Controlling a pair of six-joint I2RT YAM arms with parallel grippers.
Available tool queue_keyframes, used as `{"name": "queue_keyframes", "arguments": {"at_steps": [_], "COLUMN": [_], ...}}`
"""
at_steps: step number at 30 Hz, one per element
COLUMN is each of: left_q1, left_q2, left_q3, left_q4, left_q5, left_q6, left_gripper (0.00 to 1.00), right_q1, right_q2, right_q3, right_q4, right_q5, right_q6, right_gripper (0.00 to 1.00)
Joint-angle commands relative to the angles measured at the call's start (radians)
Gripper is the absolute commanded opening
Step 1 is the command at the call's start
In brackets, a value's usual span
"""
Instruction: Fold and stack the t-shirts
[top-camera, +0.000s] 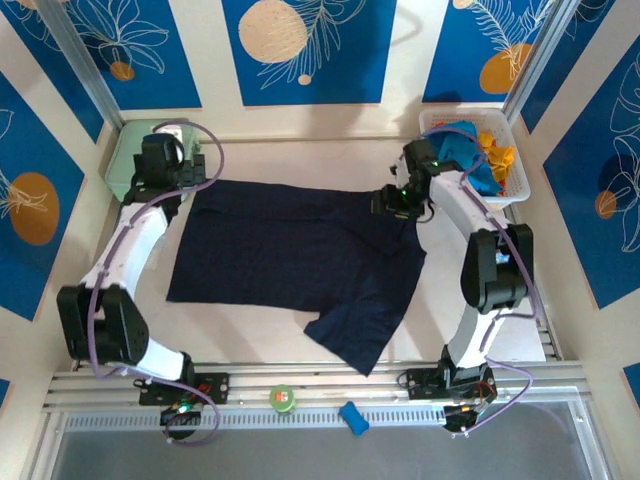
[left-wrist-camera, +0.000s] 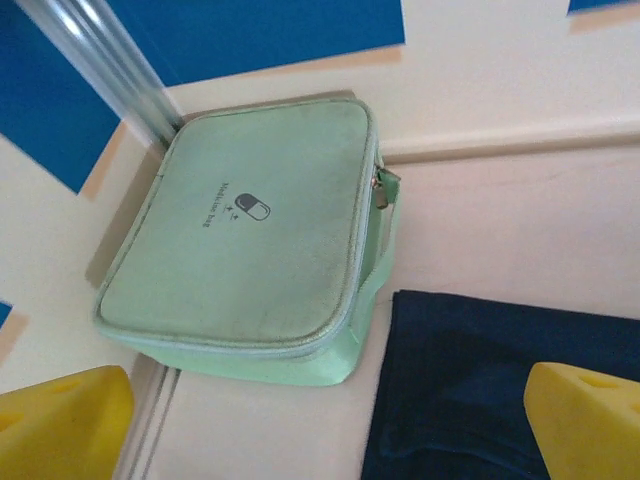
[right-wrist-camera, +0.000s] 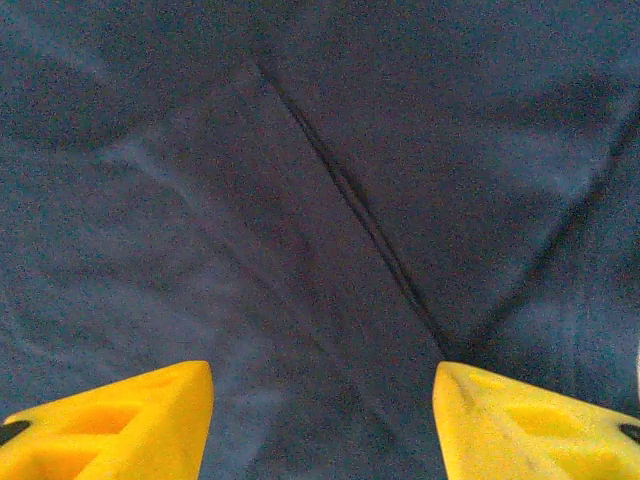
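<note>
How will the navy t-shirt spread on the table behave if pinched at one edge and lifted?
Probably floppy: the navy t-shirt lies flat with soft creases, so it should sag from a pinch. A push would probably bunch the thin cloth rather than slide it whole.

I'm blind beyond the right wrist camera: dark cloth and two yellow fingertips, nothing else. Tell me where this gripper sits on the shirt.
Observer: The right gripper hangs open over the far right edge of the navy t-shirt, which lies spread out on the table.
Operator: Report the other gripper.
Observer: The left gripper is open at the shirt's far left corner, beside the mint-green box.
Operator: List the remaining shirts.
Observer: A turquoise t-shirt and an orange-yellow one lie bunched in the white basket at the far right, not yet folded.
</note>
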Motion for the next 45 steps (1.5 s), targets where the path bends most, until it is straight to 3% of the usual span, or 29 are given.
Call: {"name": "queue_keyframes", "arguments": {"at_steps": [1, 8, 12, 38, 42, 45], "left_q1": [-0.007, -0.012, -0.014, -0.014, -0.014, -0.014], "left_q2": [-0.096, -0.167, -0.192, -0.184, -0.182, -0.181], "left_q3": [-0.034, -0.036, -0.067, -0.073, -0.076, -0.079], "left_q4": [-0.147, -0.35, -0.379, -0.387, -0.386, -0.385], "left_q5": [0.048, 0.127, 0.161, 0.213, 0.213, 0.213], "left_q6": [-0.159, -0.241, -0.255, -0.285, -0.285, -0.286], "left_gripper": [1.0, 1.0, 1.0, 1.0, 1.0, 1.0], "right_q1": [0.033, 0.045, 0.046, 0.057, 0.056, 0.057], "right_q2": [0.154, 0.421, 0.524, 0.56, 0.566, 0.563], "right_q3": [0.132, 0.457, 0.568, 0.504, 0.514, 0.521], "right_q4": [-0.026, -0.099, -0.155, -0.141, -0.15, -0.16], "right_q5": [-0.045, -0.112, -0.119, -0.171, -0.173, -0.173], "right_q6": [-0.09, -0.164, -0.168, -0.159, -0.158, -0.157], "right_gripper": [0.56, 0.54, 0.5, 0.37, 0.26, 0.08]}}
